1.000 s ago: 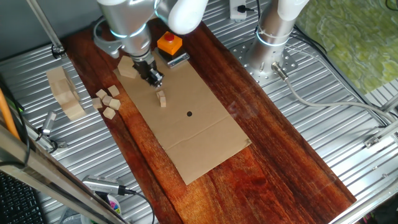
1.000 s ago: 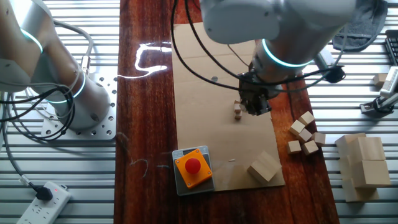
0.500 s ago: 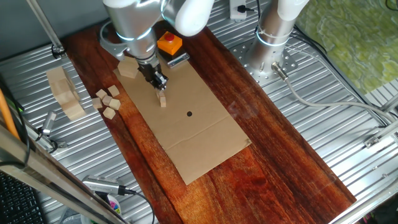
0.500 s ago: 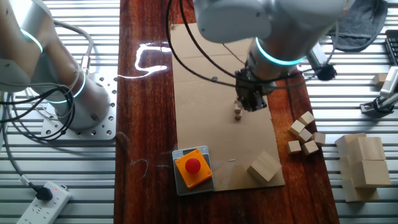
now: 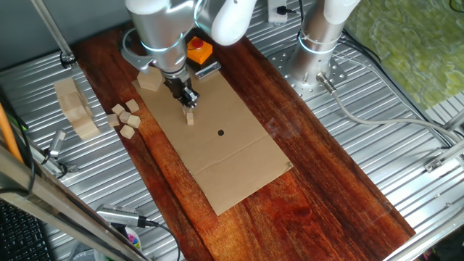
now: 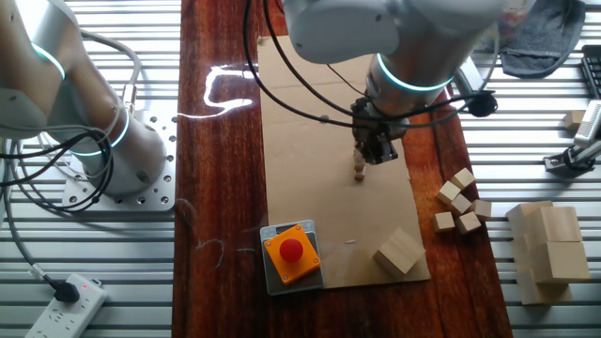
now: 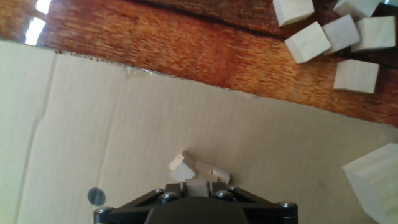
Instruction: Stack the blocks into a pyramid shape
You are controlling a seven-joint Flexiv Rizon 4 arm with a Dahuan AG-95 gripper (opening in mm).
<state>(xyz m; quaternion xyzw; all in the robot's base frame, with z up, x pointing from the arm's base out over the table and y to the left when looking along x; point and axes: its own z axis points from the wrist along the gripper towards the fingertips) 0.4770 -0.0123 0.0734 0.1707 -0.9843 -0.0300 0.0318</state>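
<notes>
My gripper (image 5: 187, 96) hangs over the cardboard sheet (image 5: 225, 148), just above a small cluster of tiny wooden blocks (image 5: 190, 116). In the hand view the fingers (image 7: 175, 188) are shut on one pale block (image 7: 197, 183), held right behind the cluster of blocks (image 7: 186, 167) on the cardboard. The other fixed view shows the gripper (image 6: 374, 152) directly over the cluster (image 6: 359, 169). Several loose blocks (image 5: 125, 117) lie on the dark wood left of the cardboard; they also show in the other fixed view (image 6: 460, 202) and at the top right of the hand view (image 7: 329, 31).
A larger hexagonal wooden piece (image 5: 148, 81) lies at the cardboard's far corner. An orange box with a red button (image 5: 197, 49) stands behind it. A big pale wooden slab (image 5: 75, 107) lies on the metal table at the left. A second arm's base (image 5: 319, 43) stands at the back right.
My gripper has moved slightly sideways and down above the cluster, still holding a block. The blocks on the cardboard and the loose blocks have not moved.
</notes>
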